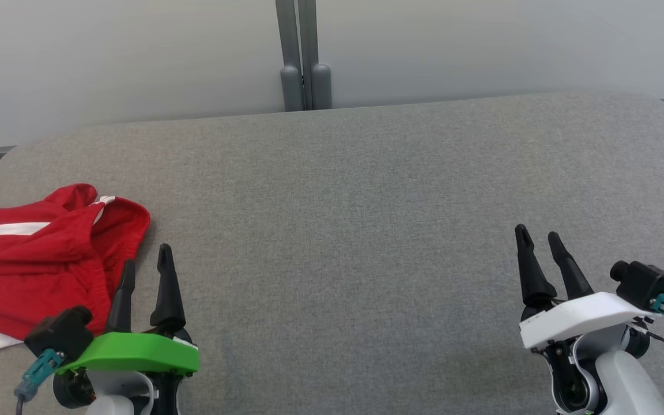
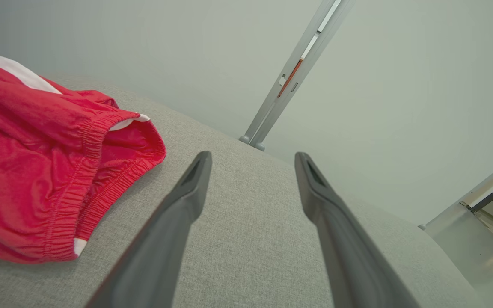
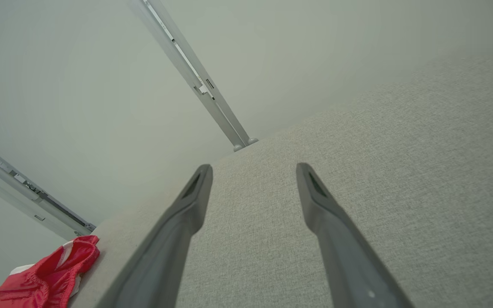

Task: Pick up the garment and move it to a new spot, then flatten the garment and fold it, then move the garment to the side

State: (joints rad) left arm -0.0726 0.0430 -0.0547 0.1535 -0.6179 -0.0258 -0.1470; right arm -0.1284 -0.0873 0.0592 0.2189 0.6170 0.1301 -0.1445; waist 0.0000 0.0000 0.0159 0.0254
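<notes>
The garment (image 1: 38,259) is a crumpled pair of red shorts with white stripes and an elastic waistband, lying at the left edge of the grey fabric table (image 1: 343,219). My left gripper (image 1: 146,266) hovers just right of it, open, with nothing between its fingers. The left wrist view has the garment (image 2: 41,171) to the left of the open left gripper (image 2: 253,158). At the lower right of the table, far from the cloth, my right gripper (image 1: 538,237) is open and empty. In the right wrist view the right gripper (image 3: 254,169) points over bare fabric, and the garment (image 3: 49,276) lies at the bottom left.
A pale wall runs behind the table, with a grey metal post (image 1: 304,57) rising at the middle of the far edge. The table's corners are rounded. A wide stretch of bare grey fabric lies between the two grippers.
</notes>
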